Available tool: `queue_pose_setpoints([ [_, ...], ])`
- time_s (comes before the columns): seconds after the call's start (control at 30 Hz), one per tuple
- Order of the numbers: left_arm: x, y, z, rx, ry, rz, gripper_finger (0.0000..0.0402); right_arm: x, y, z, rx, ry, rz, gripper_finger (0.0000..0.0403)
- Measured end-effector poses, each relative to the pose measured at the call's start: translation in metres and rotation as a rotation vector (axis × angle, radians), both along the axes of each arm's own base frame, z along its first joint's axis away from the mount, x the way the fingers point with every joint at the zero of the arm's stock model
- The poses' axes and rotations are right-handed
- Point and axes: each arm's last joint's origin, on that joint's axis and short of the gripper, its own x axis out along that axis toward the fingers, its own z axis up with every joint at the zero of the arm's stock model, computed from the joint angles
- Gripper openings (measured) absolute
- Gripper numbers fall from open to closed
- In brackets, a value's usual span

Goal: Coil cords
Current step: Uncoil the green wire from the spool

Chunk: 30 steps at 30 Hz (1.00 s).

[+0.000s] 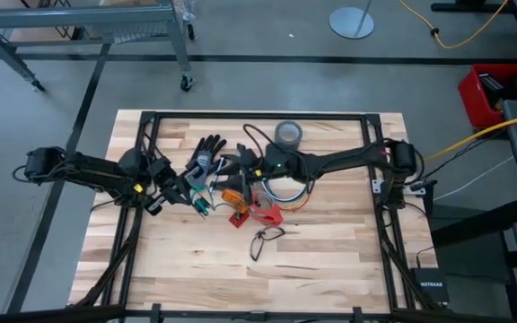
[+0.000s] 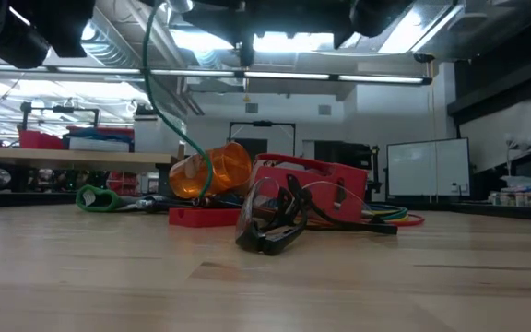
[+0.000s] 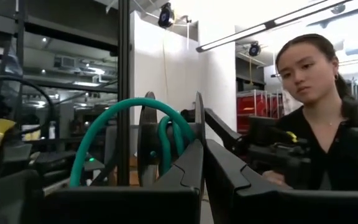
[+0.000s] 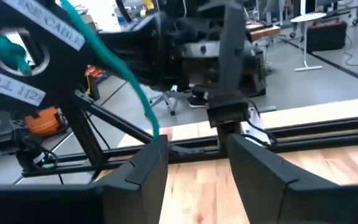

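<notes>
Safety glasses (image 2: 275,221) are lying nearest on the counter (image 1: 330,260), while the left tool (image 3: 202,163) is pinching the green cord's spool aloft and the right tool (image 4: 194,165) is gaping empty, needing steady, even looping.

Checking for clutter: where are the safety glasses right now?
The safety glasses lie on the table's bare wood in the high view, nearest the camera in the low view, just in front of the red block, apart from both grippers.
</notes>
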Motion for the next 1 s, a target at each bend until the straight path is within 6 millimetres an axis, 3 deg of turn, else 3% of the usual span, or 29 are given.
queue_pose_setpoints([
  [0.17,0.001,0.0,-0.001,-0.005,0.01,0.013,0.0,0.011,0.009,-0.002,0.001,-0.002,0.051,0.0172],
  [0.63,0.002,0.001,-0.002,0.004,0.007,0.027,0.0,0.012,0.025,-0.001,0.002,0.003,0.103,0.0172],
  [1.0,0.002,0.001,-0.002,0.004,-0.002,0.042,0.0,0.013,0.022,-0.001,-0.001,-0.002,-0.002,0.0172],
])
